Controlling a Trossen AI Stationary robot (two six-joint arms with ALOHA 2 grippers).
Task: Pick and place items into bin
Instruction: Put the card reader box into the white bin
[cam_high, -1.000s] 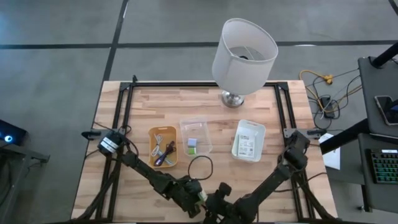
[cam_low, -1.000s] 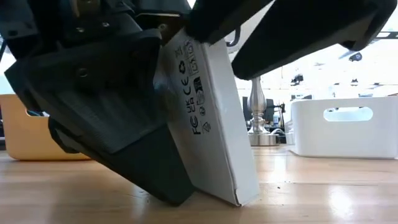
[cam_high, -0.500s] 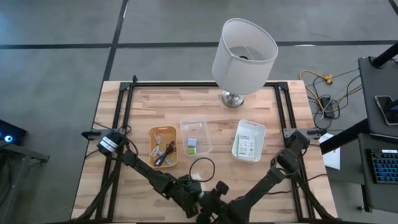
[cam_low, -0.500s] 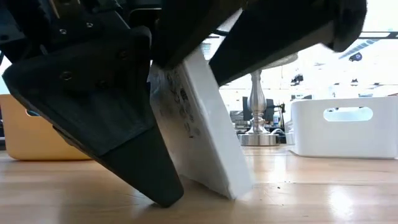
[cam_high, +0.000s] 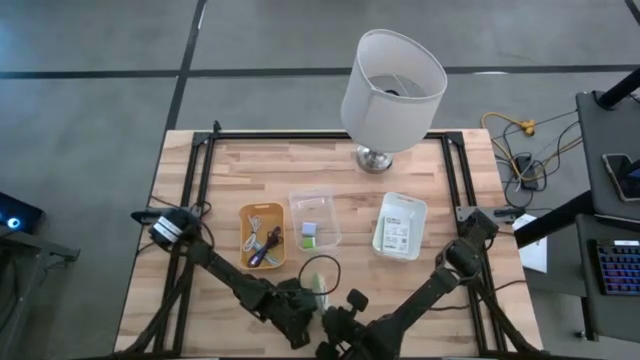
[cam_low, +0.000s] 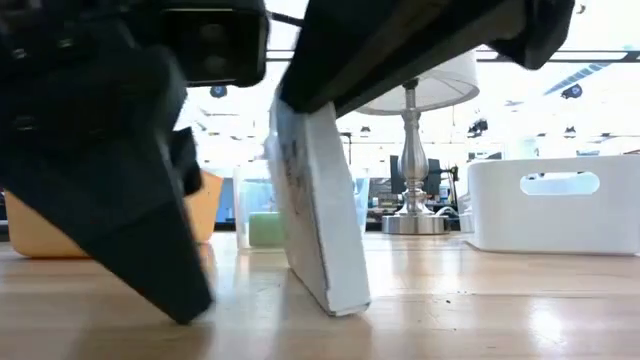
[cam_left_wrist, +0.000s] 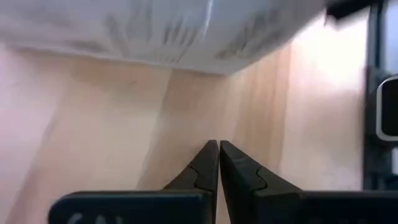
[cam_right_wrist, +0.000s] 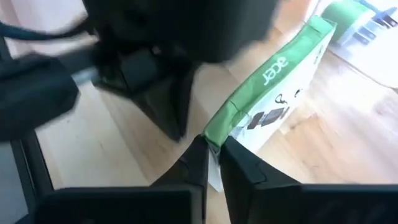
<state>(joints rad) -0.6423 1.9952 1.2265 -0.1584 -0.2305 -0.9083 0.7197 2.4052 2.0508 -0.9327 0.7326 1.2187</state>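
Note:
A flat white box with a green edge (cam_right_wrist: 273, 81) stands tilted near the table's front edge, with my right gripper (cam_right_wrist: 211, 146) shut on it. In the low view the box (cam_low: 315, 220) rests on its lower corner. To its left, apart from it, my left gripper (cam_low: 185, 300) hangs shut with its tips low by the wood. Its own view shows the shut fingertips (cam_left_wrist: 219, 149) holding nothing, with the box's white face (cam_left_wrist: 155, 31) beyond them. In the high view both grippers (cam_high: 295, 315) (cam_high: 335, 318) sit side by side with the box (cam_high: 318, 288) just beyond them. My right gripper pinches the box's green top edge (cam_right_wrist: 219, 127) between its two fingers, near one end of that edge. The fingers come from above, slanting from the near side. The box stands tilted below them with its lower corner (cam_low: 340, 300) on the table.
Three bins stand in a row mid-table: an orange one (cam_high: 262, 236) with cables and a purple-handled tool, a clear one (cam_high: 315, 220) with small green and lilac blocks, and a white one (cam_high: 400, 225) holding a card. A big white lamp (cam_high: 392, 90) stands at the far edge.
My right gripper has shut on the box's top edge. My left gripper, still shut, has drawn away from the box toward the table's left. The box stood against that gripper before. It now stands more upright and apart from it, its lower corner still on the table.

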